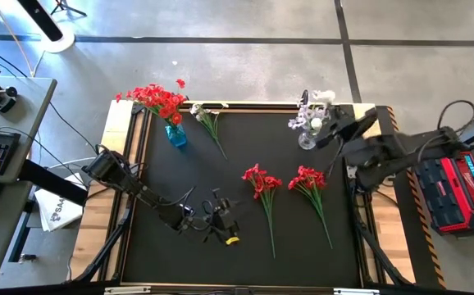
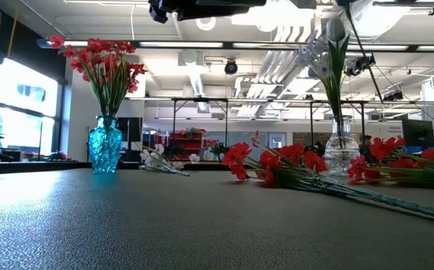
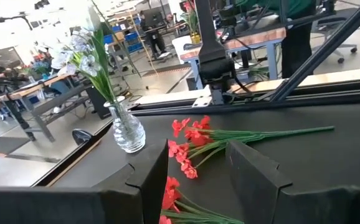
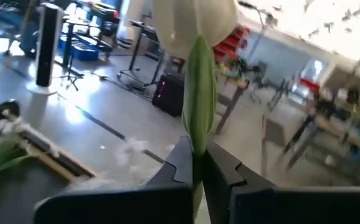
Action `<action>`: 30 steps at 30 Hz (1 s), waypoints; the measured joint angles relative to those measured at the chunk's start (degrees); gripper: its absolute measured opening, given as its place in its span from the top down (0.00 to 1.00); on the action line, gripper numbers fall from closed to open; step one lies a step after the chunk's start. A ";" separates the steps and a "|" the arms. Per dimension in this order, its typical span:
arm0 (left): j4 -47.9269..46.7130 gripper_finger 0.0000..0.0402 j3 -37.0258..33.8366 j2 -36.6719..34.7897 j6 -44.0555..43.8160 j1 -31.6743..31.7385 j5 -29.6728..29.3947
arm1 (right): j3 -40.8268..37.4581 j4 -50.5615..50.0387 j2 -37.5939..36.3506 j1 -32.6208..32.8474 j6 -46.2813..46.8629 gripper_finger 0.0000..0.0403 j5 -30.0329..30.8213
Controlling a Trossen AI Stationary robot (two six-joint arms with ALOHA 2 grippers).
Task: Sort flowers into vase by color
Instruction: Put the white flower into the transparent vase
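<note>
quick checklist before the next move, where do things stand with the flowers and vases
1. Right gripper shut on white flower: ok.
2. White flower over the clear vase: looks so, release depth cannot tell.
3. Clear vase upright, white blooms only: ok.
4. Blue vase upright, red blooms only: ok.
5. Left gripper open, empty, facing two red sprigs on the mat: ok.
6. White sprig lying beside the blue vase: not ok, unsorted.

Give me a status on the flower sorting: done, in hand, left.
Done: red flowers stand in the blue vase. In hand: the right gripper is shut on a white flower at the clear vase. Left: two red sprigs and and a white sprig lie on the table. The left gripper waits open.
</note>
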 joint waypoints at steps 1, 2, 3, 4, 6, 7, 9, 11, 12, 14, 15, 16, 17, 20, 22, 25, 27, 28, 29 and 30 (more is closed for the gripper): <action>0.00 0.63 0.00 0.00 0.01 0.00 0.02 | 0.00 -0.07 -1.49 -1.35 0.76 1.00 -0.93; 0.00 0.63 0.00 0.00 0.01 0.00 0.03 | -0.10 0.02 -3.01 -2.53 1.48 1.00 -1.98; 0.00 0.63 0.00 0.00 0.01 0.00 0.04 | -0.50 0.79 -4.42 -3.57 1.55 1.00 -2.92; 0.00 0.63 0.00 0.00 -0.01 0.01 0.15 | -1.25 2.22 -5.78 -4.46 0.57 1.00 -4.41; 0.01 0.63 0.00 0.00 0.03 0.12 0.27 | -3.81 10.13 -8.20 -6.00 -4.82 1.00 -11.08; 0.00 0.63 0.00 0.00 0.03 0.17 0.62 | -5.77 16.65 -9.15 -6.81 -8.89 1.00 -16.45; 0.00 0.63 0.00 0.00 0.01 0.39 1.05 | -10.94 32.77 -10.26 -8.79 -17.94 1.00 -27.02; 0.00 0.63 0.00 0.00 0.01 0.43 1.08 | -15.67 47.98 -10.14 -11.10 -25.20 1.00 -30.36; 0.00 0.63 0.00 0.00 0.00 0.41 1.08 | -17.59 52.48 -9.93 -12.35 -27.67 1.00 -29.58; 0.00 0.63 0.00 0.00 -0.07 0.29 1.14 | -20.06 56.07 -9.70 -14.58 -30.31 1.00 -25.70; 0.00 0.63 0.00 0.00 -0.31 0.08 1.13 | -20.78 55.77 -9.86 -15.44 -30.57 1.00 -23.45; 0.00 0.63 0.00 0.00 -0.45 -0.05 1.15 | -21.09 54.53 -10.15 -15.86 -30.53 1.00 -21.65; -0.02 0.63 0.00 0.00 -0.47 -0.11 1.17 | -21.24 52.78 -10.64 -15.99 -30.10 1.00 -20.33; -0.02 0.63 0.00 0.00 -0.49 -0.17 1.19 | -21.27 47.37 -12.62 -15.95 -26.56 1.00 -20.52; -0.02 0.63 0.00 0.00 -0.51 -0.17 1.18 | -21.26 44.56 -13.71 -16.14 -23.65 1.00 -22.40; -0.02 0.63 0.00 0.00 -1.05 -0.15 1.17 | -21.38 41.64 -14.38 -16.82 -20.30 1.00 -23.11; -0.02 0.63 0.00 0.00 -1.83 -0.15 1.17 | -22.27 41.26 -14.37 -17.29 -18.42 1.00 -23.20; -0.04 0.63 0.00 0.00 -2.00 -0.15 1.17 | -23.01 41.60 -14.33 -17.54 -17.91 1.00 -23.25; -0.04 0.63 0.00 0.00 -2.02 -0.15 1.17 | -23.92 42.25 -14.26 -17.86 -17.67 1.00 -23.36; -0.04 0.63 0.00 0.00 -2.02 -0.15 1.16 | -25.01 43.10 -14.22 -18.31 -17.63 1.00 -23.80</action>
